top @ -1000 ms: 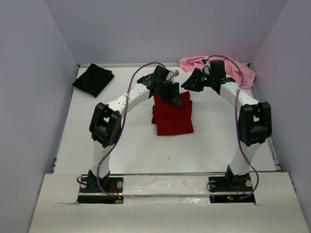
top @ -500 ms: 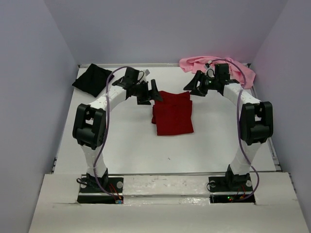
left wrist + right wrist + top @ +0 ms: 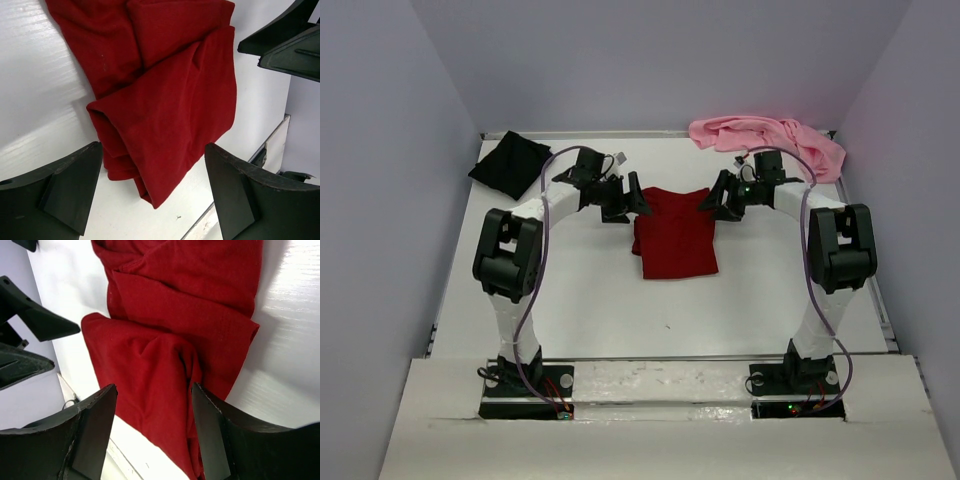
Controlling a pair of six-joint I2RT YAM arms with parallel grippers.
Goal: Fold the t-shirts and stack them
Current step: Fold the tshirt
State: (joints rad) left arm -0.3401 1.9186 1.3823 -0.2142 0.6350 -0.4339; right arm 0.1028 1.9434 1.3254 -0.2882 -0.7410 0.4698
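Observation:
A dark red t-shirt [image 3: 674, 237] lies folded in a rough rectangle at the middle of the table. It fills the left wrist view [image 3: 165, 100] and the right wrist view [image 3: 175, 330] too. My left gripper [image 3: 629, 203] hovers at its upper left corner, jaws open, nothing between them. My right gripper [image 3: 714, 205] hangs at the upper right corner, also open and empty. A black t-shirt [image 3: 510, 163] lies folded at the back left. A light pink t-shirt [image 3: 767, 137] lies crumpled at the back right.
The white table [image 3: 570, 300] is walled in grey at the back and both sides. A raised white ledge [image 3: 660, 375] runs along the near edge, where both arm bases sit. The right arm's elbow [image 3: 840, 247] stands near the right wall.
Both grippers have let go of the red shirt and opened. The left arm swung left and down to the shirt's upper left corner; the right gripper came down toward its upper right corner. The shirt's top fold now lies flat.

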